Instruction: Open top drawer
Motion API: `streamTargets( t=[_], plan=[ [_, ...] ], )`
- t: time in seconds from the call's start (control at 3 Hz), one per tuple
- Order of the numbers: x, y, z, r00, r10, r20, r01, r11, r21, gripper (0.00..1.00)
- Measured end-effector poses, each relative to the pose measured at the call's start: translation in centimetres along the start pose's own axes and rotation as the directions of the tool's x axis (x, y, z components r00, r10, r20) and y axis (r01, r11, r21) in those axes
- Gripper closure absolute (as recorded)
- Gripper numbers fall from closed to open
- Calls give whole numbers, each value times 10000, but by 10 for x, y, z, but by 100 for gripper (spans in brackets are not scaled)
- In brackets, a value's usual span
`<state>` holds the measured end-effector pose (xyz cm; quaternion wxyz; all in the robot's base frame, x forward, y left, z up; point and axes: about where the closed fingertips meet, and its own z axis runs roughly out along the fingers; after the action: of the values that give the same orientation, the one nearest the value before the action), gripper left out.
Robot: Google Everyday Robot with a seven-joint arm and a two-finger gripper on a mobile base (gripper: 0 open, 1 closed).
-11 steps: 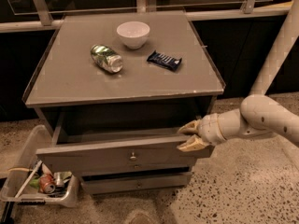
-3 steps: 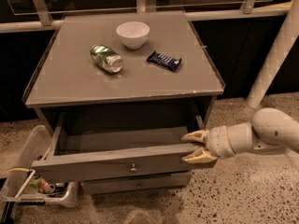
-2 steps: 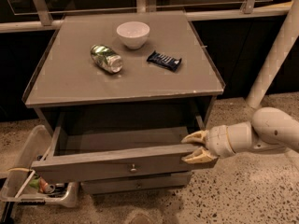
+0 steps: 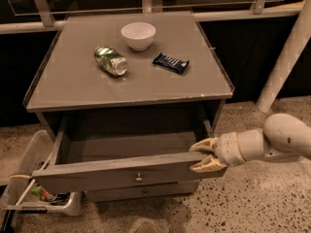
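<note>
The top drawer [image 4: 97, 173] of the grey cabinet is pulled well out, showing its plain grey inside. Its front panel carries one small round knob [image 4: 139, 177] at the centre. My gripper [image 4: 201, 156] comes in from the right and sits at the right end of that front panel. One finger is just above and inside the panel's top edge. The other lies against its outer face, so the panel is held between them. A slimmer drawer front [image 4: 142, 192] below is closed.
On the cabinet top [image 4: 63, 86] lie a white bowl [image 4: 138, 35], a crushed green can [image 4: 111, 60] and a dark snack bar [image 4: 170, 63]. A clear plastic bin [image 4: 26, 183] of items stands on the floor at lower left. A white post [image 4: 284, 62] rises at right.
Since 3.7 s ago the drawer has slid further out with my gripper on its right end. Over the last second nothing has visibly moved.
</note>
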<state>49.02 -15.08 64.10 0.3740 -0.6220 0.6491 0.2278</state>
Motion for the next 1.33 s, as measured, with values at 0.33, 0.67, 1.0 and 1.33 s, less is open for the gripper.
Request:
streamTargets(
  t=[0.33, 0.67, 1.0, 1.33],
  plan=[
    [0, 0, 0, 10000, 0, 0, 0, 10000, -1, 82],
    [0, 0, 0, 10000, 0, 1, 0, 10000, -1, 59],
    [0, 0, 0, 10000, 0, 1, 0, 10000, -2, 36],
    [0, -2, -1, 9999, -28, 106, 30, 9999, -162, 12]
  ],
)
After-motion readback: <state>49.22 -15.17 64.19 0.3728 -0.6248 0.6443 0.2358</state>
